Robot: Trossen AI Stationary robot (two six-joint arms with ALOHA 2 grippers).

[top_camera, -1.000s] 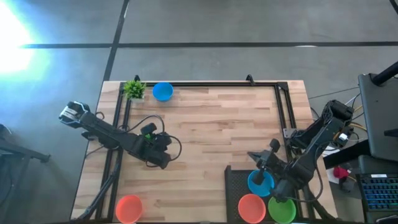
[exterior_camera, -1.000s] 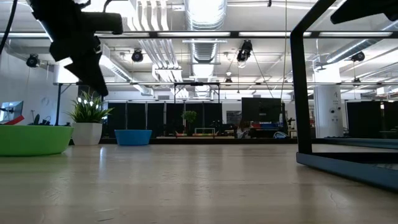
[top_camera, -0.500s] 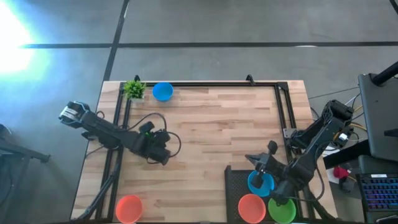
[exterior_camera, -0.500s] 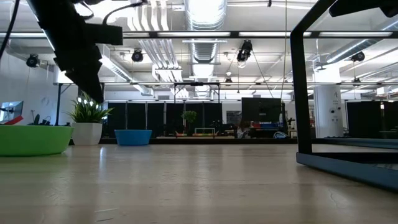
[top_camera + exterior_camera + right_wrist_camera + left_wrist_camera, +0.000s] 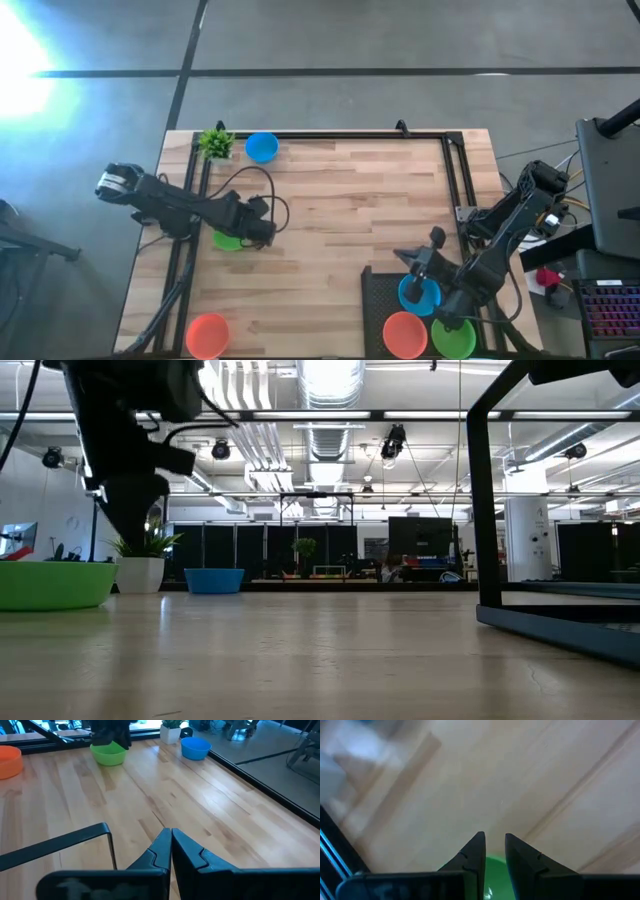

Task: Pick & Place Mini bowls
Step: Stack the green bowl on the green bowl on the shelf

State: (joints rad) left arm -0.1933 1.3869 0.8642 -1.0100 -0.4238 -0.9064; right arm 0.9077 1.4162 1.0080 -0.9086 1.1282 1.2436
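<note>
Table: a light wooden table (image 5: 340,210) of jointed planks, edged with thin black rails; it fills the centre of the high view.
Tray: a dark tray (image 5: 378,300) at the lower right of the high view, its floor a fine mesh.
Tray contents: a blue bowl (image 5: 414,294), an orange bowl (image 5: 403,331) and a green bowl (image 5: 455,338) lie close together there, partly covered by the right arm.
Loose green bowl: a green bowl on the table (image 5: 226,240) at centre left, right beside the left claw.
Other loose bowls: a blue bowl at the far edge (image 5: 261,147) in the upper left, just beside a small potted plant (image 5: 215,143); an orange bowl at the near corner (image 5: 208,333) in the lower left.
Bowl shape: round, shallow, smooth plastic, all alike in size.
Left claw (image 5: 262,229): empty, fingers almost together with a narrow gap, above the loose green bowl.
Right claw (image 5: 410,257): clenched on nothing, fingers touching, at the tray's edge.
Room: grey concrete floor around the table; the low view shows a hall with ceiling lights and ducts.
</note>
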